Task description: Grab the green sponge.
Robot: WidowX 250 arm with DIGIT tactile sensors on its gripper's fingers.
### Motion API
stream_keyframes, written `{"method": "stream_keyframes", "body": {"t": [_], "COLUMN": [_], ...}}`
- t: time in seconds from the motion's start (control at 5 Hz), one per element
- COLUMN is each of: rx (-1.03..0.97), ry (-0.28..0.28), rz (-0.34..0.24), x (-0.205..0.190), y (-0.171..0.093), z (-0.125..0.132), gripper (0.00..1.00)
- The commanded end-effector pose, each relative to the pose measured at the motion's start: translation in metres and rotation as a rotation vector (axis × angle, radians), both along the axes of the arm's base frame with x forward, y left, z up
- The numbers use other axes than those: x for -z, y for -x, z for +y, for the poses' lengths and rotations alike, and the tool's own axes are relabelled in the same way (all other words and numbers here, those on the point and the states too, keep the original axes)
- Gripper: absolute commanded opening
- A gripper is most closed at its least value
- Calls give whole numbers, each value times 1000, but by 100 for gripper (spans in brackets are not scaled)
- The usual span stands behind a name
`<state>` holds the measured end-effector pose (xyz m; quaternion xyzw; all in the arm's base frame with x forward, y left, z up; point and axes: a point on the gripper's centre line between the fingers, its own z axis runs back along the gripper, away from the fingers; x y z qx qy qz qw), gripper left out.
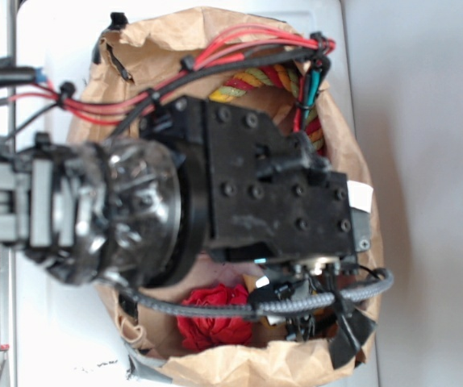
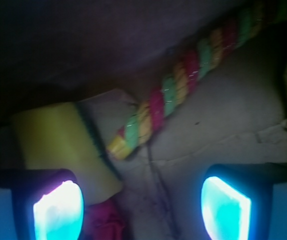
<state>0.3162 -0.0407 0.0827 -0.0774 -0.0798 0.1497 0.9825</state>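
Observation:
In the wrist view the green sponge (image 2: pixel 63 142), a yellow foam wedge with a dark green edge, lies on the bag floor at the left, just above my left fingertip (image 2: pixel 58 210). My gripper (image 2: pixel 142 207) is open, its glowing pads wide apart with mostly bare floor between them. The sponge sits mostly left of the gap, not inside it. In the exterior view the arm's black wrist block (image 1: pixel 272 193) covers the bag's middle, so the sponge is hidden there.
A red-yellow-green twisted rope (image 2: pixel 183 87) runs diagonally from the sponge's corner to the upper right and shows as the rope (image 1: pixel 256 81) along the bag's top. A red ruffled ball (image 1: pixel 213 316) lies low in the brown paper bag (image 1: pixel 215 367), and this ball (image 2: pixel 106 222) peeks beside my left finger.

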Motion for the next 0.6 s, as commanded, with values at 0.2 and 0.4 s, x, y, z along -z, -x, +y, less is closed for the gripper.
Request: {"method": "stream_keyframes", "body": {"t": [0.2,0.4], "rx": [107,102], "ry": [69,91], "rz": [-124,-136], "x": [-30,-36], "y": [-9,-13], "z": [-36,-37], "gripper": [100,100]}}
